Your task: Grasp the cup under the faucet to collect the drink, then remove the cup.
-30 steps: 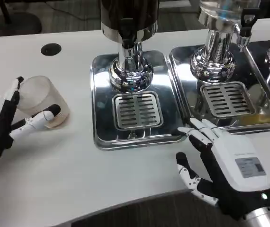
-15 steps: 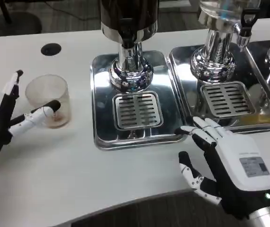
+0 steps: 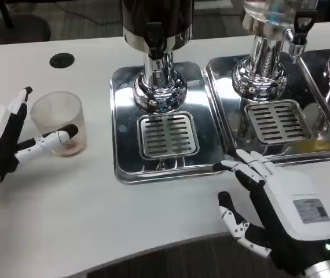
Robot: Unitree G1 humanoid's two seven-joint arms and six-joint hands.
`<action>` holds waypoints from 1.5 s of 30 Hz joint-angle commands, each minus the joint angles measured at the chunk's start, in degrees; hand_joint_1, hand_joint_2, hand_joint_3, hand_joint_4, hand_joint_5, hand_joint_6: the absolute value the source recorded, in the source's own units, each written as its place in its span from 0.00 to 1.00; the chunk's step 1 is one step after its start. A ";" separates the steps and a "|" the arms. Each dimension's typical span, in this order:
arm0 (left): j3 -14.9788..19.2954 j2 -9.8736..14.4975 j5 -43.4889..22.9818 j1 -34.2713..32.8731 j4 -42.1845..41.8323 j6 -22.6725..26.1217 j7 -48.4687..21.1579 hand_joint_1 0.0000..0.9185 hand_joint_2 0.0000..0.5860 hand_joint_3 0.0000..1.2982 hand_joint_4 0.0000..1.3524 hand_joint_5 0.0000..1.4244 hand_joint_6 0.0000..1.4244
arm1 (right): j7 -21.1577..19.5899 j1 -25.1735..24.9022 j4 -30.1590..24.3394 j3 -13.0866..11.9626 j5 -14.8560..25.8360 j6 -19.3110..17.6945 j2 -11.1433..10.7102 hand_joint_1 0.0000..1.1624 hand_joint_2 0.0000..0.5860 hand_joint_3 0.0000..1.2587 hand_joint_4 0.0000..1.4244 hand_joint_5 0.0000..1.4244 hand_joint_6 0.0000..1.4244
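My left hand (image 3: 6,142), fingers spread, flanks the upright cup (image 3: 59,123) at far left; my right hand (image 3: 281,208) lies released near the drip tray (image 3: 124,168).

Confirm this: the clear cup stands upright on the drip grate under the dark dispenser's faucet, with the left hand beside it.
Not quite. The head view shows the clear cup upright on the white table, left of the drip tray, not on the grate under the faucet. The left hand is indeed beside it.

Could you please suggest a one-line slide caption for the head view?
Left hand open beside upright cup on the table; right hand open before the dispenser trays.
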 commanded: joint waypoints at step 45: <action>0.87 -4.41 -2.36 -2.33 5.85 -4.83 5.23 0.26 0.22 0.23 0.27 0.37 0.53 | 1.74 -0.03 0.28 -2.00 5.90 -1.63 0.48 0.38 0.87 0.27 0.11 0.11 0.22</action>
